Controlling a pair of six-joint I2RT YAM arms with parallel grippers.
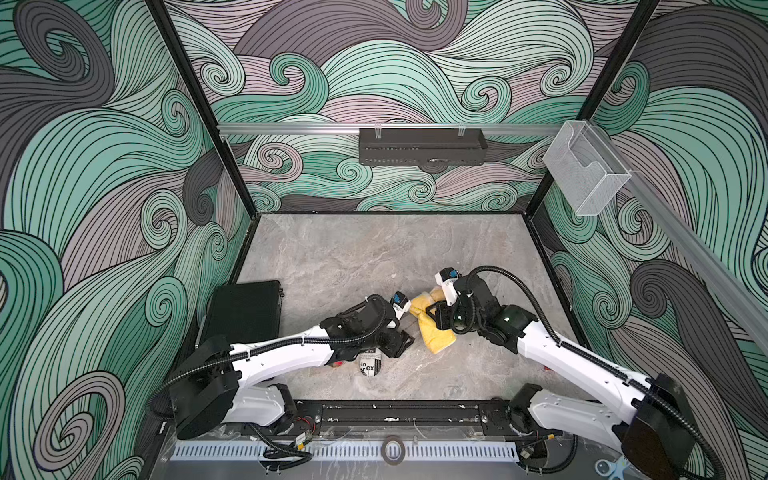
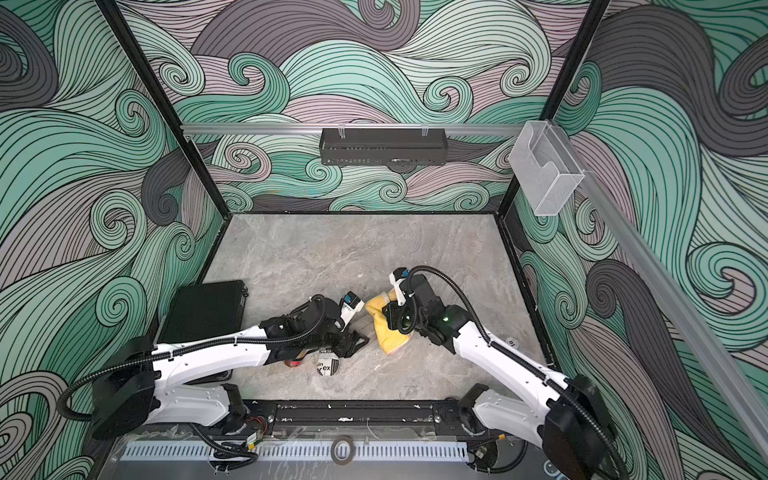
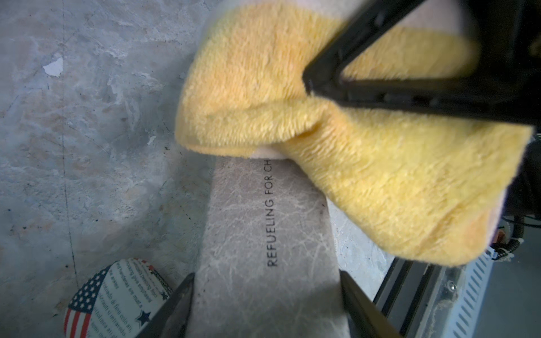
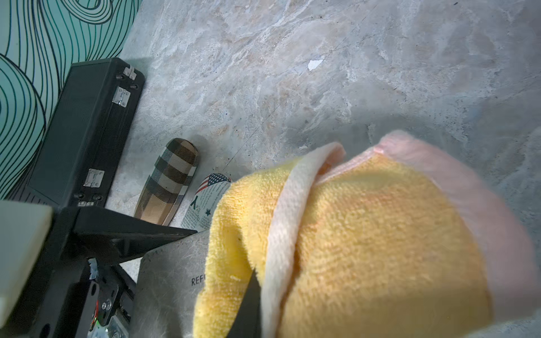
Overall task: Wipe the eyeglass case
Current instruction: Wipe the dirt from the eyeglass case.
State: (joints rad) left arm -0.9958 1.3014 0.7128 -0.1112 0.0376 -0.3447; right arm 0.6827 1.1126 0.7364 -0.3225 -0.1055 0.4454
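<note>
Clamping one end of the case (image 3: 263, 222) in the part-open left gripper (image 3: 266, 281), we steady it while the right gripper (image 3: 314, 90), closed on the cloth (image 3: 366, 175), wipes its other end.

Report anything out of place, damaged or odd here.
Nothing spilled or askew. Minor wear only: a white fleck, chip or scrap, lies on the table, and the grey case shows pale crackle lines across its surface. The cloth is bunched over one end of it, as wiping would explain.
</note>
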